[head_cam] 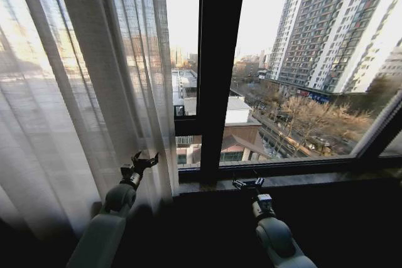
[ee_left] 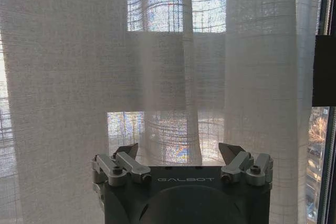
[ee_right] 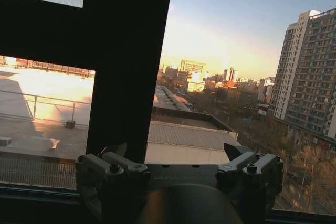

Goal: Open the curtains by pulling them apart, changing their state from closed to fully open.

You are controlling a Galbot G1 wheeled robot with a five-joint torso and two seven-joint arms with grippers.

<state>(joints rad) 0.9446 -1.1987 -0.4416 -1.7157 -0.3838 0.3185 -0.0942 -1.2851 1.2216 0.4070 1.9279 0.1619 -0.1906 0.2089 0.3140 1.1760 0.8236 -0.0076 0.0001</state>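
Left gripper (head_cam: 145, 161) spread wide before one curtain (head_cam: 81, 92); right gripper (head_cam: 249, 184) spread wide before the window.

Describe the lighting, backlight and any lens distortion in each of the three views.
Head view: low sun glows through the sheer white pleated curtain; room below is dark, and the grey tower block leans from wide-angle distortion. Left wrist view: curtain backlit, open left gripper shaded. Right wrist view: the dark window frame bar and open right gripper are silhouetted against sunset sky.
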